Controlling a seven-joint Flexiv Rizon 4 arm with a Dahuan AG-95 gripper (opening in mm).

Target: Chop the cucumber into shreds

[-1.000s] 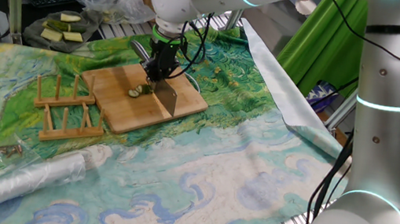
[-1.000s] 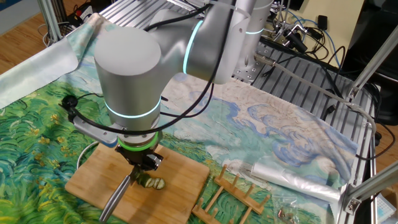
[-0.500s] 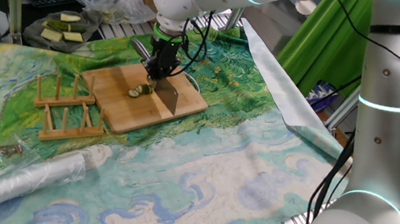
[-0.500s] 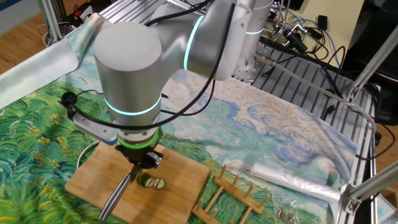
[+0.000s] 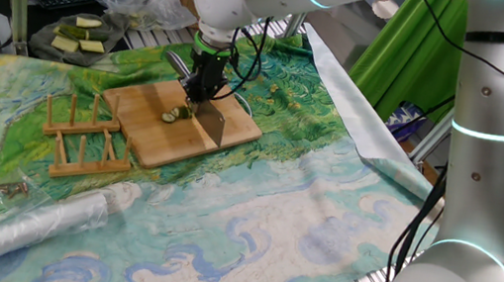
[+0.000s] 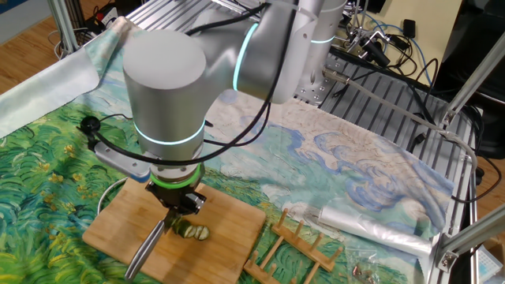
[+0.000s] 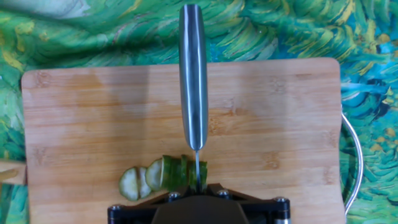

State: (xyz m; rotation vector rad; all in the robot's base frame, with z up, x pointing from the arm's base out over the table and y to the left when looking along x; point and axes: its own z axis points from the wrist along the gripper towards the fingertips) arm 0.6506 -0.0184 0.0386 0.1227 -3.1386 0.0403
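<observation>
A: What is held by the black two-finger gripper (image 5: pixel 202 87)?

B: A steel-handled knife with a broad flat blade (image 5: pixel 212 122) is clamped between its fingers; in the hand view the handle (image 7: pixel 193 74) runs straight away from the camera and the blade is seen edge-on as a thin line.

A: What is changed from a second ago?

B: Very little. The wrist is held still in both fixed views and so is the blade, and the slices are left where they were. A stroke is probably finished and the knife is held still with its blade down at the cucumber.

A: Where is the small dark green cucumber piece (image 7: pixel 183 172) placed?

B: Directly under the hand, around the middle of the rectangular bamboo cutting board (image 7: pixel 87 118). The blade is set against the uncut stub, and pale-fleshed round slices (image 7: pixel 138 182) are fanned out just beside it, overlapping one another.

A: How far is the task judged to be?

B: Only partly done: rounds are cut, shreds are not yet made.

A: And farther out?

B: A wooden slotted rack (image 5: pixel 83 136) is set beside the board on the painted green-and-blue cloth (image 5: pixel 251 211).
</observation>
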